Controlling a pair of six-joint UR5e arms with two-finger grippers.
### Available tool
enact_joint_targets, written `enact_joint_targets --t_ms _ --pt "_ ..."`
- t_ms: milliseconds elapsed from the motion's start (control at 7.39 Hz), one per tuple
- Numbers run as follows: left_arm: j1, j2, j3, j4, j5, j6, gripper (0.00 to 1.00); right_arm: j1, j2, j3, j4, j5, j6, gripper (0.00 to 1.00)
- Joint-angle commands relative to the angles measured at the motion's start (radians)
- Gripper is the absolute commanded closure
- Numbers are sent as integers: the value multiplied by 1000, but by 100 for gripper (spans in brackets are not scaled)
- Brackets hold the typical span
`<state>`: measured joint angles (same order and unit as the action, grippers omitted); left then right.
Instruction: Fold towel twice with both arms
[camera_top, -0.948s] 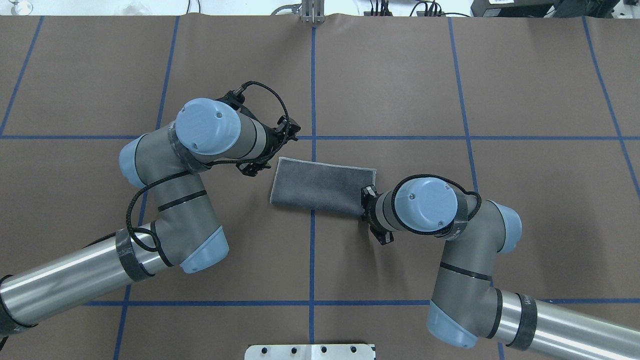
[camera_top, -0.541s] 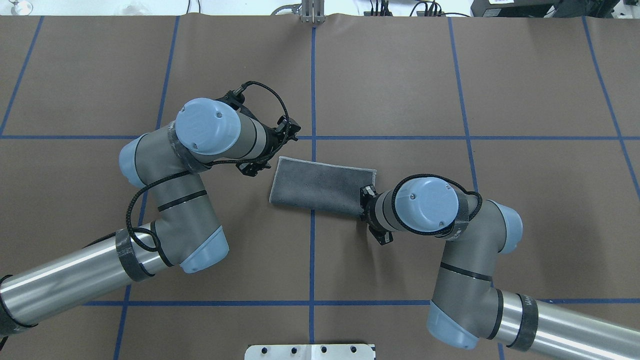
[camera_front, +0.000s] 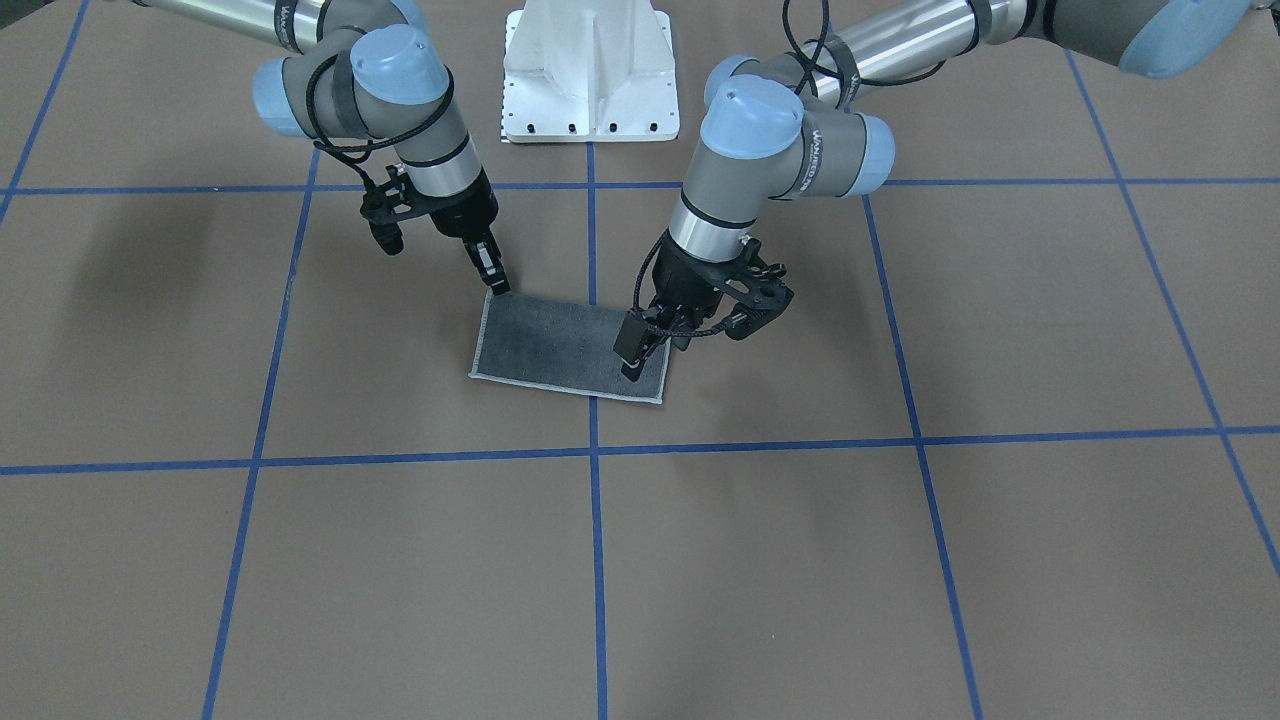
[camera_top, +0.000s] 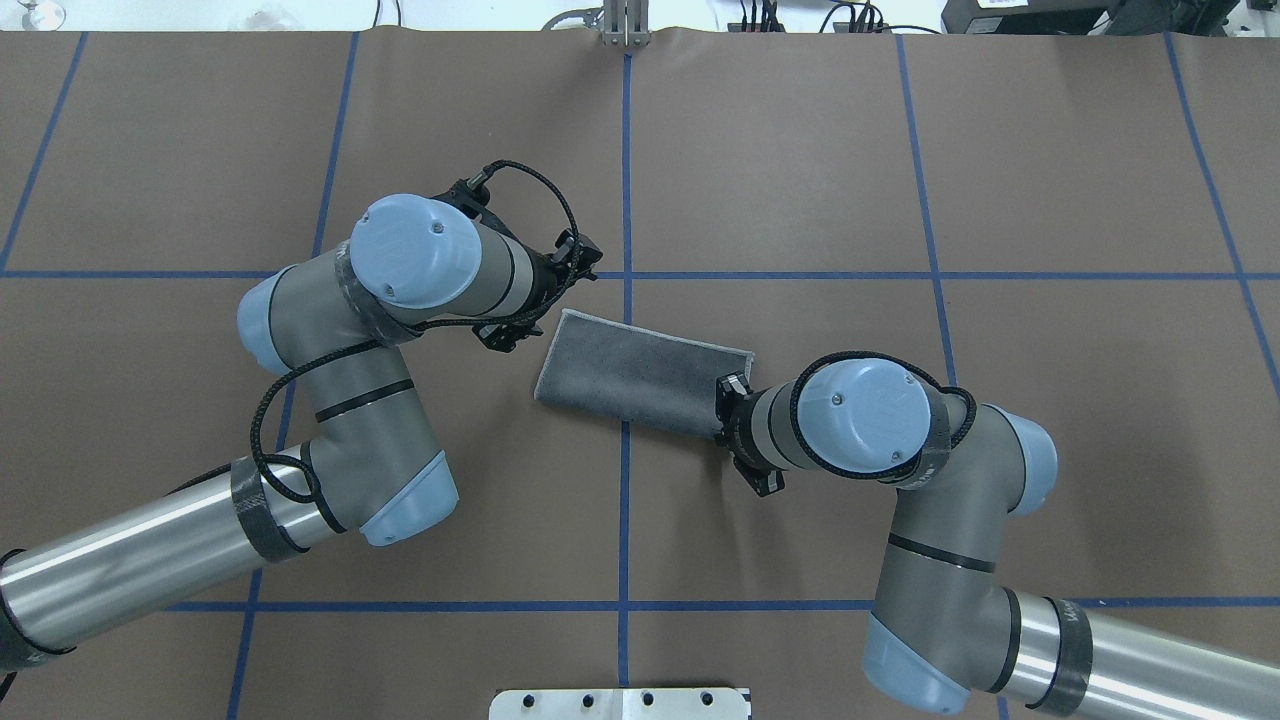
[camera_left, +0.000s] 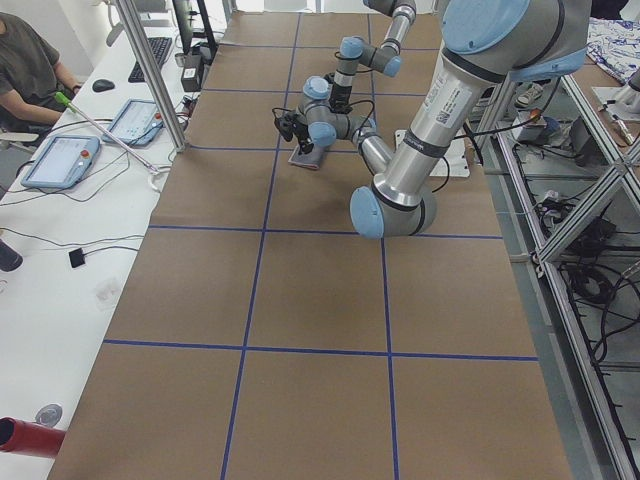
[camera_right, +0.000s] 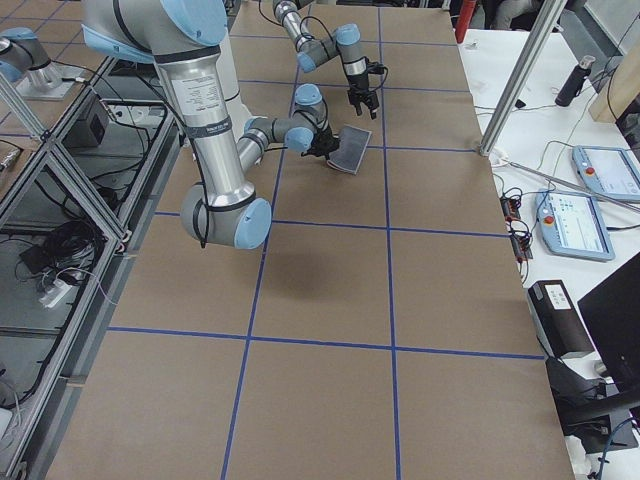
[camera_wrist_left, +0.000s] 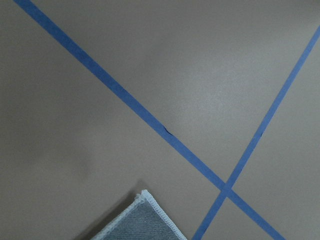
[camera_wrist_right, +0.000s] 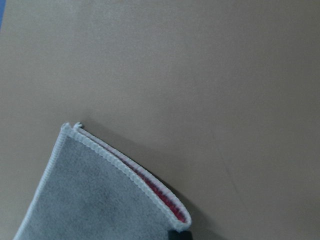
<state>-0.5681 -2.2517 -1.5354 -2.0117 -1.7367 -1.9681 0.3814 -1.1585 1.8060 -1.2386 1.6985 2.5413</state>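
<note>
Jaws of the right gripper (camera_front: 497, 285) are pressing together on one corner of the small dark grey terry towel (camera_front: 560, 345) with light grey stitched edging, the corner on the robot's right that is nearer to its base. In the right wrist view a black fingertip (camera_wrist_right: 177, 235) is touching the towel edge at the bottom of the picture. There the two layers are parting a little, and a strip of pink is showing between them.

Jaws of the left gripper (camera_front: 635, 365) are hanging over the opposite end of the towel, and they are open. In the left wrist view, only a towel corner is showing at the bottom edge.

The towel is lying folded as a long rectangle with the grey face up, a little tilted against the blue tape lines (camera_top: 625, 520). It is resting near the middle of the brown paper-covered table (camera_front: 900, 550), across the central line.

Both jointed grey-and-silver arms, the left arm (camera_top: 340, 400) and the right arm (camera_top: 930, 520), are bending inward toward the towel. A white pedestal base (camera_front: 590, 70) is standing behind them. A person (camera_left: 30, 70) is sitting at a white side desk.
</note>
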Motion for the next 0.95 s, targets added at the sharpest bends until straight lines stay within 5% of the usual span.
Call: enact_joint_targets --t_ms 0,406,541,677,812 --pt "-1 3 -15 4 -4 0 8 -77 -1 77 -98 6 2 100" --pt "11 43 -75 10 -6 -5 8 -151 32 93 -119 6 2 100" --pt "26 72 -93 8 -4 -5 8 -153 33 93 -117 6 2 91" --pt "58 81 -86 8 2 -5 8 -150 30 104 -128 6 1 1" --pt "85 81 -81 10 8 -5 10 -113 29 117 -128 9 -4 0"
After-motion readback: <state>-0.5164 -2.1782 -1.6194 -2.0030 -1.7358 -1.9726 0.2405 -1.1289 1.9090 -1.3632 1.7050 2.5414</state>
